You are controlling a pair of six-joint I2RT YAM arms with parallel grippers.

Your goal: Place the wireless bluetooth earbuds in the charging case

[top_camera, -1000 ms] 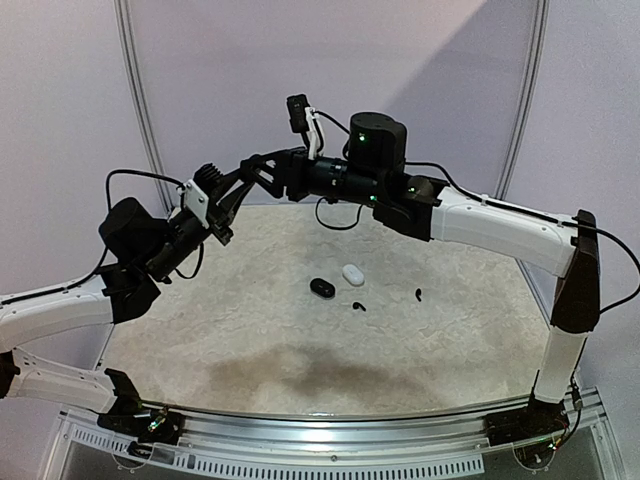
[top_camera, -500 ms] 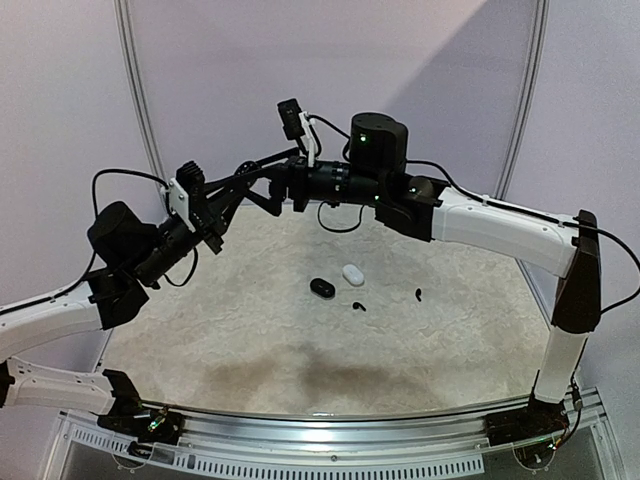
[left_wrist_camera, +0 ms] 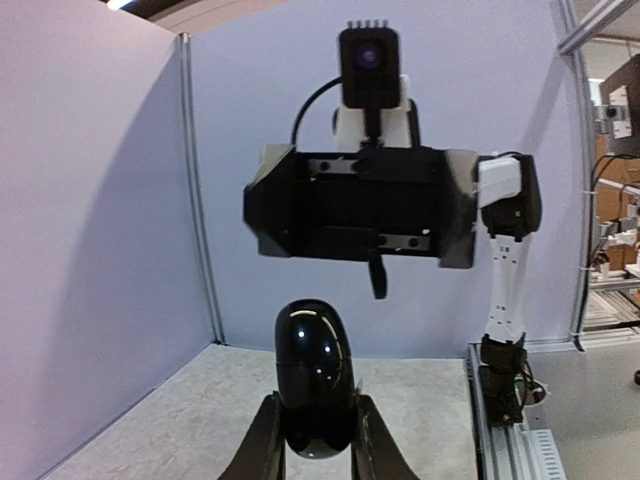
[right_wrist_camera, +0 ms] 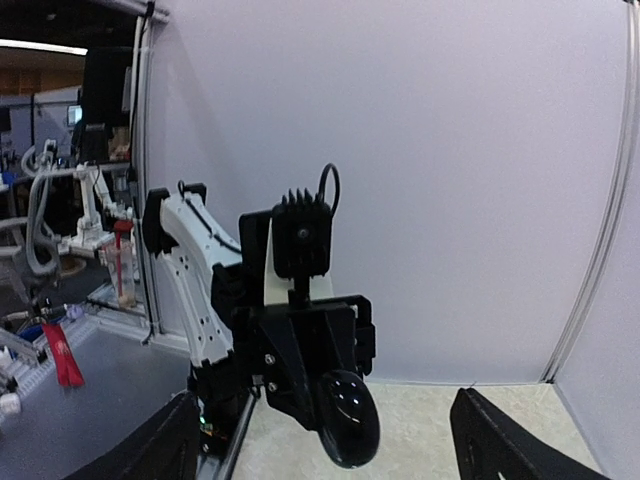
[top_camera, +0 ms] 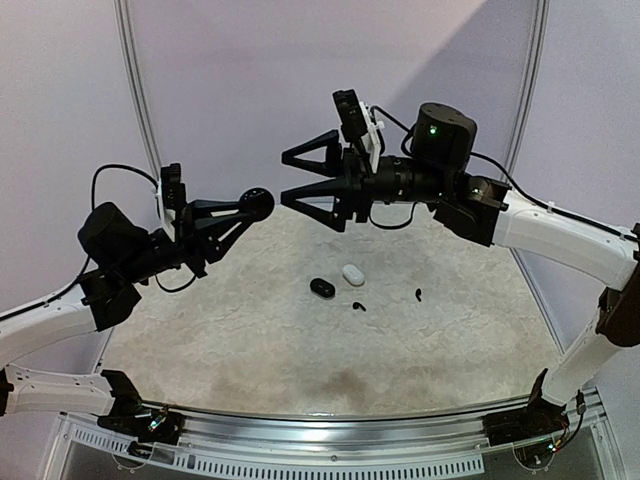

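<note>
Left hand [top_camera: 247, 205] clamps a black charging case [left_wrist_camera: 313, 385] aloft, long axis pointing right toward the wide-open, empty right hand [top_camera: 288, 178].

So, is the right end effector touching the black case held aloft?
Apart: top external view shows a clear gap between right end effector and black case.

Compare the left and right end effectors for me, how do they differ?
The left end effector is shut on a black case; the right end effector is open and holds nothing. The left one's fingers sit close together, while the right one's are spread wide. Both are raised above the table and point toward each other.
</note>
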